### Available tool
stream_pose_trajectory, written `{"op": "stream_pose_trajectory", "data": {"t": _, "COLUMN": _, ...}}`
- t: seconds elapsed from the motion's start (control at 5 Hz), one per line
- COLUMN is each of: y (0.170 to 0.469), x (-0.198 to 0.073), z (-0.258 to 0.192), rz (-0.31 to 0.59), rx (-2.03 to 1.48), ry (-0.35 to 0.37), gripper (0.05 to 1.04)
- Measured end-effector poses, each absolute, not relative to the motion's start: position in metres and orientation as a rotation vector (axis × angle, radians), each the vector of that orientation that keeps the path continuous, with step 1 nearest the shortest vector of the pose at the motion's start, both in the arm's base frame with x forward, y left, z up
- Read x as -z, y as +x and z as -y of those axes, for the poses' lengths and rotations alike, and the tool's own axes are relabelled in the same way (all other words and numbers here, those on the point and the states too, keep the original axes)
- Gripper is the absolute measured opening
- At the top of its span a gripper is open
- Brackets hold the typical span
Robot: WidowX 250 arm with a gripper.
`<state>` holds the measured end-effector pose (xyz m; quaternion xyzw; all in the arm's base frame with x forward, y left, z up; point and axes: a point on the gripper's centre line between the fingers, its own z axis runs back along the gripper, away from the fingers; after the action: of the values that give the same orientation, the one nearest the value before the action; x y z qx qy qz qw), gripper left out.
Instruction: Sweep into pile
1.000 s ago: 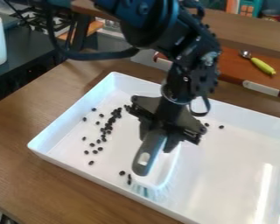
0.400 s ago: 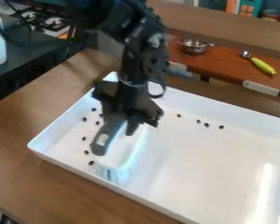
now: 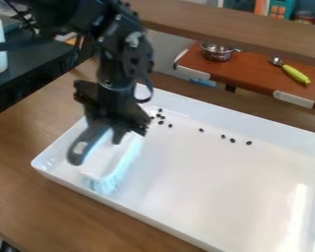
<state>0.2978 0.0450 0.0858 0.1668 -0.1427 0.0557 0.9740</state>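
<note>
Over the left end of the white tray [image 3: 200,192], as the camera sees it, hangs the pincer [image 3: 110,123], clamped on the brush [image 3: 80,146]. It was near the middle of the tray in the first frame and has moved steadily leftward since, taking the brush along. The grey handle slants down toward the near left, and the pale blue bristles are low in the tray near its front wall. The loose beans that dotted the tray's left part a moment ago no longer show there, though arm and brush hide some of it. Right of the pincer, a small cluster of dark beans [image 3: 161,122] now shows by the far wall; four more beans [image 3: 232,141] farther right have stayed put.
</note>
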Motion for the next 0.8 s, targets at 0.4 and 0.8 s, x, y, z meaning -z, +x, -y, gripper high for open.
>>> {"op": "stream_pose_trajectory", "data": {"t": 0.4, "y": 0.295, "x": -0.092, "z": -0.047, "rz": 0.294, "rx": -0.13, "ry": 0.309, "gripper": 0.514}}
{"op": "stream_pose_trajectory", "data": {"t": 0.8, "y": 0.333, "x": -0.121, "z": 0.048, "rz": 0.282, "rx": -0.224, "ry": 0.187, "gripper": 0.514}}
